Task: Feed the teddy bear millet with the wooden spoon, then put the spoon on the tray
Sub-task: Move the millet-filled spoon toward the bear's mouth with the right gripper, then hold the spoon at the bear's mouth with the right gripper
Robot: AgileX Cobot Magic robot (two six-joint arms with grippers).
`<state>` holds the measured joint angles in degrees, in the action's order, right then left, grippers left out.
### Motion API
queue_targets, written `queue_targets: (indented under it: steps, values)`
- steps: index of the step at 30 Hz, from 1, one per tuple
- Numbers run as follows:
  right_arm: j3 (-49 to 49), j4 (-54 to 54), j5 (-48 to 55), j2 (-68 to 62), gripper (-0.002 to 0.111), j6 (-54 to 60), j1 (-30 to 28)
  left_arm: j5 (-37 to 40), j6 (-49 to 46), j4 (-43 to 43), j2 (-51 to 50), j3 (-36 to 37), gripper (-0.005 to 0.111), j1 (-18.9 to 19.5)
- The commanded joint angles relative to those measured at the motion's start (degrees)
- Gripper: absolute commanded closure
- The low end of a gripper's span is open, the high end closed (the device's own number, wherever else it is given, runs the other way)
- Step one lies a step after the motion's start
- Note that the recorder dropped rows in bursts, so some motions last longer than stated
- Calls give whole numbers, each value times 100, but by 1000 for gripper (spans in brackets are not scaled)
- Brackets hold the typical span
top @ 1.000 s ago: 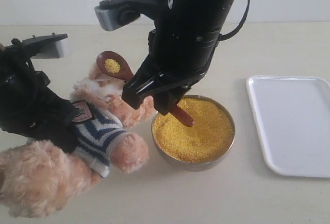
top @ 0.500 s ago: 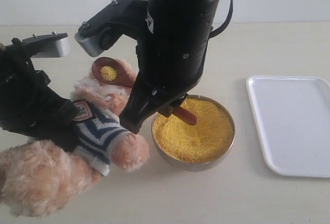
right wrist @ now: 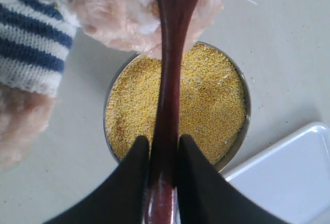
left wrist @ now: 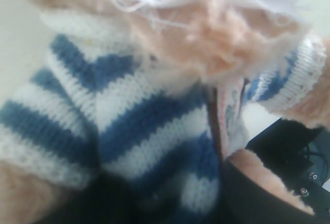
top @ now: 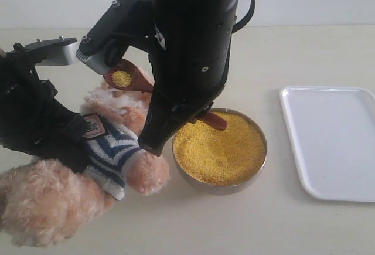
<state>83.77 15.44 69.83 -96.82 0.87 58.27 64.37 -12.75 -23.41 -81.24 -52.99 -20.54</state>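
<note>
1. Tabletop [top: 304, 225]: pale and bare. Everything sits on it.
2. Teddy bear [top: 111, 155]: it lies by the left edge, with its legs toward the front left corner. Its face is partly hidden behind the big black right arm.
3. Tray [top: 334, 143]: white and flat, by the right edge, with nothing on it. The spoon goes here last.
4. Millet [top: 222, 149]: yellow grains fill the round metal bowl [top: 220, 187] in the middle of the tabletop, just beside the bear's paw.
5. Left claw [top: 61, 143]: it is pushed into the bear's striped shirt. I cannot tell if it is squeezing.
6. Right claw [right wrist: 164, 141]: narrow, pinching the thin handle tight.
7. Wooden spoon [top: 126, 78]: it is up in the air. Its round end holds a little heap of millet above the bear's head, and its handle end hangs over the bowl.
8. Feeding looks like the step now. I think the spoon should stay flat and go down slowly, or grains may roll off into the fur. The round end should just touch the bear's mouth.
</note>
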Motion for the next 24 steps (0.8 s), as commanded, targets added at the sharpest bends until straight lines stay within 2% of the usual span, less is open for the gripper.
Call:
queue_targets:
  steps: [1, 10, 24]
  values:
    - [4, 201, 13, 11, 109, -50, 121, -51, 45, -78, 14, -36, 103, -18]
    - [-589, 573, 13, 11, 109, -231, 222, -51, 45, -78, 14, -36, 103, -18]
    - [-600, 680, 13, 11, 109, -252, 234, -74, 45, -78, 14, -36, 103, -18]
